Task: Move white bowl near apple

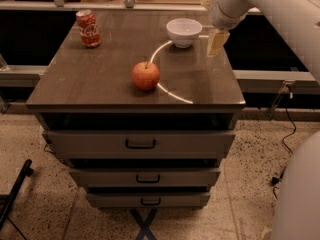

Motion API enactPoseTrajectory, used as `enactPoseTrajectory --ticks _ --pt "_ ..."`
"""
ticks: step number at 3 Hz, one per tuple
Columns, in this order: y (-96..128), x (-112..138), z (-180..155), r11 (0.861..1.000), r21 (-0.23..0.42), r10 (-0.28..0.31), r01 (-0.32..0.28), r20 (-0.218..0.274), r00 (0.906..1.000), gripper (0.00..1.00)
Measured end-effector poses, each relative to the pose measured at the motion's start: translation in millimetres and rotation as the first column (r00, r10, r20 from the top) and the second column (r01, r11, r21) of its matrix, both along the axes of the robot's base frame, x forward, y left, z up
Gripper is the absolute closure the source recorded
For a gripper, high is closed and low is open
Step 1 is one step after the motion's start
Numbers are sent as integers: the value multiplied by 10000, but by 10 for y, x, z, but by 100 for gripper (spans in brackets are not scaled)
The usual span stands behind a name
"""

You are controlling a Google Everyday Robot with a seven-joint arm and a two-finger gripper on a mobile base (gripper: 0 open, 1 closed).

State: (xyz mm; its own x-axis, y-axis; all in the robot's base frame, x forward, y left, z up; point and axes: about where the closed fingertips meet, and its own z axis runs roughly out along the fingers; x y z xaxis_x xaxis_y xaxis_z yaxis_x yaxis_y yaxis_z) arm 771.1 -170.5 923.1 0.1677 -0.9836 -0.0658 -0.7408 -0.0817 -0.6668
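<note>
End effector (217,42) hangs just beside the bowl (184,31), probably lining up a grab to haul it to the apple (146,75), its jaws are wide apart.

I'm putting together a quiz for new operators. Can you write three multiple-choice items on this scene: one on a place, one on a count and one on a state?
1. Where is the tool?
A. out of view
B. just right of the white bowl
C. inside the white bowl

2. How many drawers does the table show at its front?
A. two
B. three
C. five

3. How does the white bowl stand?
A. upright on the table top
B. tipped on its side
C. lifted off the table by the tool

Answers:
1 B: the tool hangs beside the bowl's right edge, at the table's back right.
2 B: three handles sit one below another.
3 A: its rim faces up, its foot is on the wood, and it is apart from the tool.
</note>
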Motion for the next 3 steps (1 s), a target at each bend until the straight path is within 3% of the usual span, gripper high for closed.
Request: enactPoseTrajectory --ticks 1,3 --pt "72 134 -106 9998 112 177 -177 42 9998 39" --pt "181 347 -327 9979 302 572 -570 -74 9983 41"
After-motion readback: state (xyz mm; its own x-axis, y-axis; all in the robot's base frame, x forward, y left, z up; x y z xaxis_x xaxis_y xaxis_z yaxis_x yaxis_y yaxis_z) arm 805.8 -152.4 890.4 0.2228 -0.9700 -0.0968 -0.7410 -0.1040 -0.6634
